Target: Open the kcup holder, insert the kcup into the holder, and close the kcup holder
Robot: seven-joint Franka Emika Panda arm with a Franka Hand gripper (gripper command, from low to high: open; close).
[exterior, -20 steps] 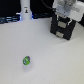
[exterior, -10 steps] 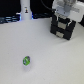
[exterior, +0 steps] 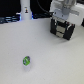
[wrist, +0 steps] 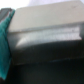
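We see a pale table [exterior: 30,45] filling most of the exterior view. Upper left, a white bottle [exterior: 25,11]. Upper right, the black kcup holder [exterior: 64,29], its inside hidden; the gripper [exterior: 64,20] hangs at it, finger spacing we cannot tell. Lower left of centre, well apart, lies the kcup [exterior: 26,62]. Wrist view blurred: dark panel [wrist: 45,60].

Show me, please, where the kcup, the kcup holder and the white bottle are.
kcup [exterior: 26,61]: exterior view, top of the pod.
kcup holder [exterior: 64,31]: exterior view, its black front.
white bottle [exterior: 25,12]: exterior view, middle of its body.
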